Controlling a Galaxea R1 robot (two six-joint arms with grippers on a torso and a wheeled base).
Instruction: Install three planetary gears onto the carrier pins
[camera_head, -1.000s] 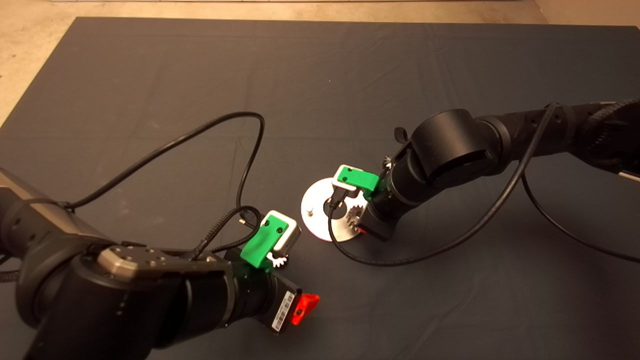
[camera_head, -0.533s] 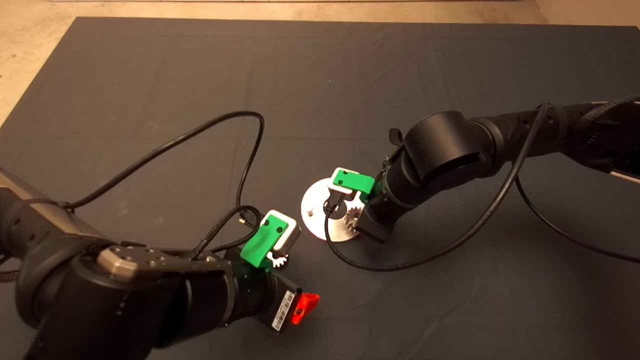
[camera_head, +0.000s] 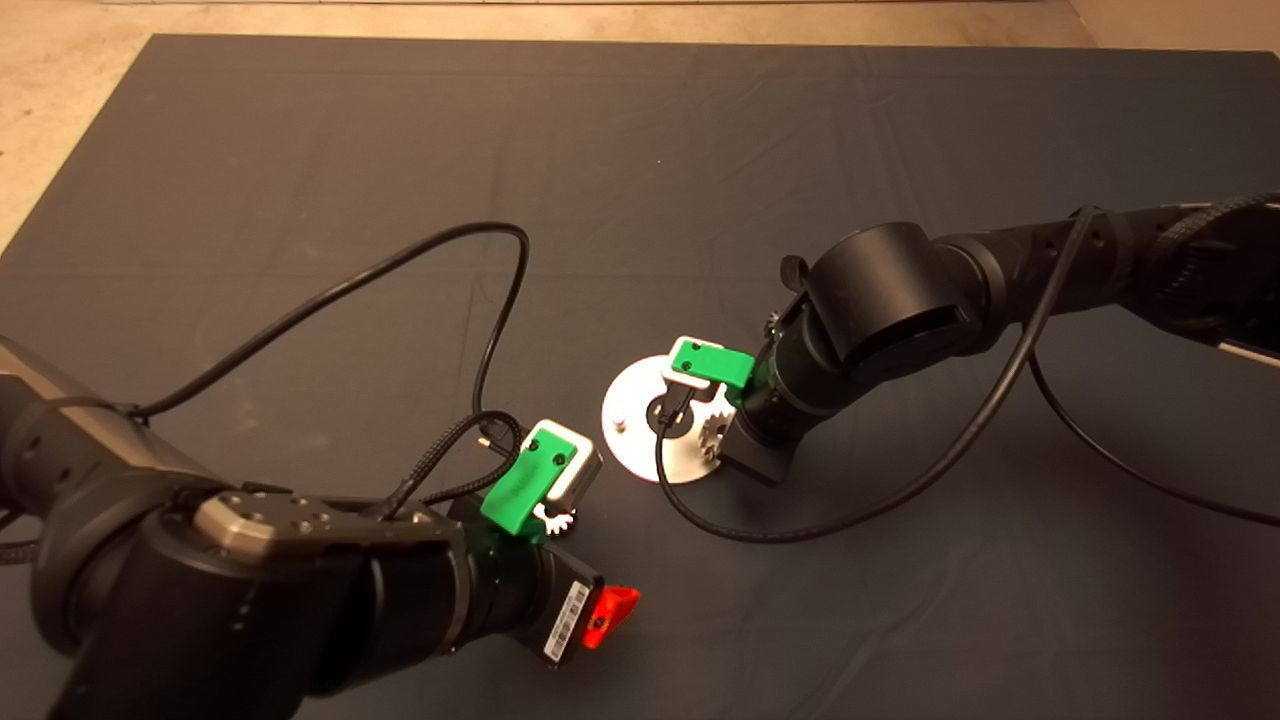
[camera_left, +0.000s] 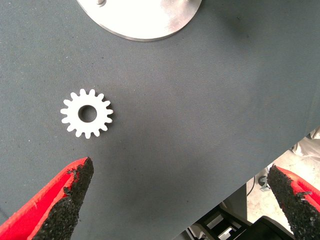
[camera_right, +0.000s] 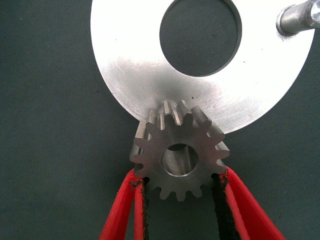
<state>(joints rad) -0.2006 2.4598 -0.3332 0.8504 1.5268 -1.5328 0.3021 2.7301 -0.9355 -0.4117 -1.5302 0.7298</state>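
Dark grey cloth mat (camera_head: 300, 200) covers the table in the head view, creased flat, with the flat shiny silver disc (camera_head: 630, 400) lying near its middle. One short silver carrier pin (camera_head: 620, 423) stands bare and upright on the disc's left part. The right gripper (camera_head: 722, 452), green-bodied on its black arm, is low over the disc's right edge with a small toothed metal gear (camera_head: 713, 437) showing just beside it. The left gripper (camera_head: 608, 612) sits toward the mat's near edge, and a second pale planetary gear (camera_head: 556, 518) lies flat on the cloth between it and the disc, partly hidden under the green camera mount.

From the left wrist view, that loose gear (camera_left: 87, 113) is thin, light silver, with blunt teeth and a round centre hole, lying on the woven cloth apart from the disc's rim (camera_left: 145, 20). The left gripper's red fingers (camera_left: 62, 200), faced with rough black pads, are spread wide and hold nothing.

From the right wrist view, the right gripper (camera_right: 177, 200) pinches the thick machined gear (camera_right: 177, 157) between its pads, at the disc's (camera_right: 130, 75) edge. I cannot tell whether there is a pin inside the gear's bore, or whether this gear is seated. A pin (camera_right: 297, 20) stands empty. No gear looks released on a pin; a third gear is not visible.
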